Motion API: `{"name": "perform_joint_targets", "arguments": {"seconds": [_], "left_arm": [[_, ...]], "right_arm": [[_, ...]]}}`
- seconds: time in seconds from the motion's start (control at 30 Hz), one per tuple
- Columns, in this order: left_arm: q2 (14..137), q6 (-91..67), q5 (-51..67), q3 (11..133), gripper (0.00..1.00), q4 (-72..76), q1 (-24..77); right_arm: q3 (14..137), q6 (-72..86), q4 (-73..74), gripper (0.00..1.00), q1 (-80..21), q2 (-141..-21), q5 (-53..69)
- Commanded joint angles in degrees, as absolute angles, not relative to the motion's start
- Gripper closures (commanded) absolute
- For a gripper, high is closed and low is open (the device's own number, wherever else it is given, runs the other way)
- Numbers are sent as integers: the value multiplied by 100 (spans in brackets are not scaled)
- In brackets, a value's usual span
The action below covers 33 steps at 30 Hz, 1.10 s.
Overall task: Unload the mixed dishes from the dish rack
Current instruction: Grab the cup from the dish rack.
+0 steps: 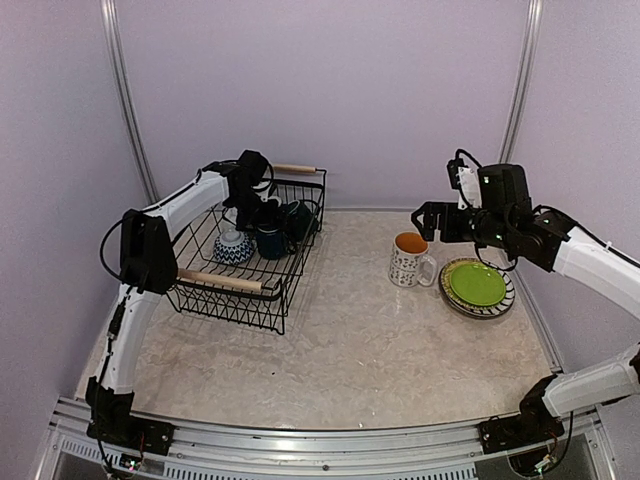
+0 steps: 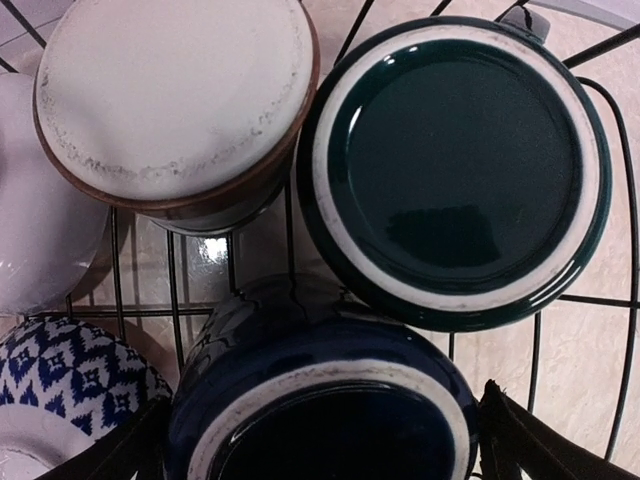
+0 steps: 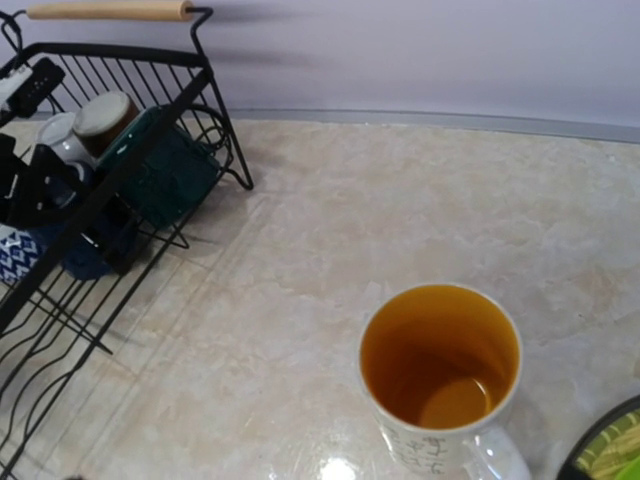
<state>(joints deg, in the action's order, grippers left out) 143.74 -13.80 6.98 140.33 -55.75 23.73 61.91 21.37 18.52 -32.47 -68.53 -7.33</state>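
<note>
The dish rack [image 1: 236,301] stands at the left of the table. It holds a dark blue mug [image 2: 320,400], a dark green mug [image 2: 455,170], a brown-rimmed small cup [image 2: 170,100], a blue-patterned small bowl [image 2: 70,380] and a white dish [image 2: 25,200], all bottom up or tilted. My left gripper [image 1: 262,216] is down inside the rack, open, with its fingers [image 2: 520,440] on either side of the dark blue mug. The patterned white mug [image 1: 409,262] stands upright on the table. The lime green plate [image 1: 477,284] lies on stacked plates. My right gripper [image 1: 428,222] hovers open and empty above the mug.
The rack's wooden handles [image 1: 220,281] stick out at its near and far ends. In the right wrist view the rack [image 3: 110,190] is at the upper left and the mug [image 3: 440,365] at the lower right. Pale lavender walls close in the back and sides.
</note>
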Motion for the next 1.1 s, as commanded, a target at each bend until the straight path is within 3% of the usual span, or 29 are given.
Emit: {"name": "perform_joint_targets", "arguments": {"seconds": [0.0,0.07,0.23,0.47,0.8,1.07], "left_arm": [[14634,-1282,291,14218,1,-5602,2453],[14680,-1275,170,14235,3,-5647,2452],[14676,-1257,145,14257,28,-5725,2462],[14241,-1312,220,14068,47,-6026,2475],[12951,-1496,431,13276,65,-6074,2481],[12054,-1585,625,12713,72,-6091,2477]], "right_arm": [[6196,2191,1811,0,-3234,-6934,-638],[6196,2197,1795,0,-3233,-6932,-622],[6252,2207,1797,0,-3232,-7031,-595],[6276,2270,1730,0,-3232,-7154,-493],[6170,2619,1292,1,-3367,-7502,-153],[6303,2952,815,1,-3690,-8052,70]]}}
